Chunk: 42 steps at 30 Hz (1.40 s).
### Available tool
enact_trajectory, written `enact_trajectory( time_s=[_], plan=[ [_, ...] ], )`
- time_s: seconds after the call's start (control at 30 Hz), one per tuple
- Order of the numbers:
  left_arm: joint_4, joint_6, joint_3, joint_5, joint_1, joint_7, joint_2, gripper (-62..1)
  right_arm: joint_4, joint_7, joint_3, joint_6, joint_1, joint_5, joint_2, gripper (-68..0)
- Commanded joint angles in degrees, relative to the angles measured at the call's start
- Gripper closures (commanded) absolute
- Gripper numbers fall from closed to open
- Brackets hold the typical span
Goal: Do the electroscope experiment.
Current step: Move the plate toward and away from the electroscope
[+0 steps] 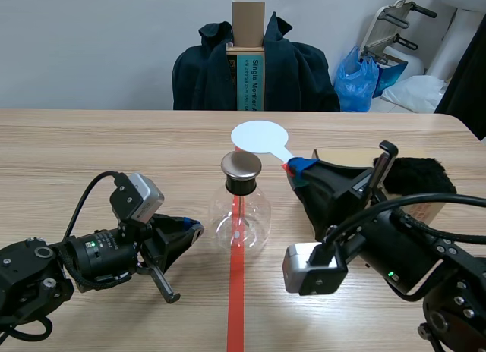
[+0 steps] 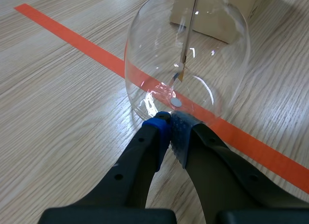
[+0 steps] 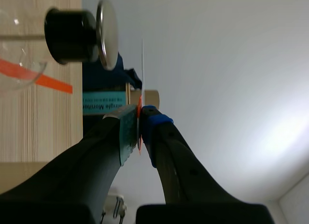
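The flask holds a metal strip; left fingers clenched empty, right fingers grasp paddle

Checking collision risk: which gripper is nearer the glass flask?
Left. The left gripper, shut, has its tips right at the base of the glass flask. The right gripper, shut on the white paddle, sits apart, beside the metal cap.
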<state>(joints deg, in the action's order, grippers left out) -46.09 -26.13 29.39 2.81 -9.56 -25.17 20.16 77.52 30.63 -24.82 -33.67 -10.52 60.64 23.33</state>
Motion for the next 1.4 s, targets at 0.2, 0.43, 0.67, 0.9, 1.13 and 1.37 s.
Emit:
enact_trajectory(
  time_s=[0.2,0.43,0.67,0.9,1.13,1.37],
  plan=[
    [-1.5,-0.1,-0.4,0.6,-0.9,-0.8,-0.3,-3.2,1.1,-6.7,0.4,-0.6,0.7,-0.4,0.3,-0.7],
    [-1.5,-0.1,-0.4,0.6,-0.9,-0.8,-0.3,-3.2,1.1,-10.7,0.5,-0.6,0.7,-0.4,0.3,-0.7],
    [-1.5,-0.1,-0.4,0.6,-0.9,-0.8,-0.3,-3.2,1.1,-11.4,0.5,1.1,0.7,-0.4,0.3,-0.7],
    [-1.5,-0.1,-0.4,0.6,-0.9,-0.8,-0.3,-3.2,1.1,-6.6,0.5,1.1,0.7,0.4,0.3,-0.7],
    [-1.5,-0.1,-0.4,0.6,-0.9,-0.8,-0.3,-3.2,1.1,0.6,0.5,1.1,0.7,0.7,0.3,-0.7],
    [-1.5,-0.1,-0.4,0.6,-0.9,-0.8,-0.3,-3.2,1.1,7.4,0.5,1.1,0.7,0.7,0.3,-0.7]
  ],
)
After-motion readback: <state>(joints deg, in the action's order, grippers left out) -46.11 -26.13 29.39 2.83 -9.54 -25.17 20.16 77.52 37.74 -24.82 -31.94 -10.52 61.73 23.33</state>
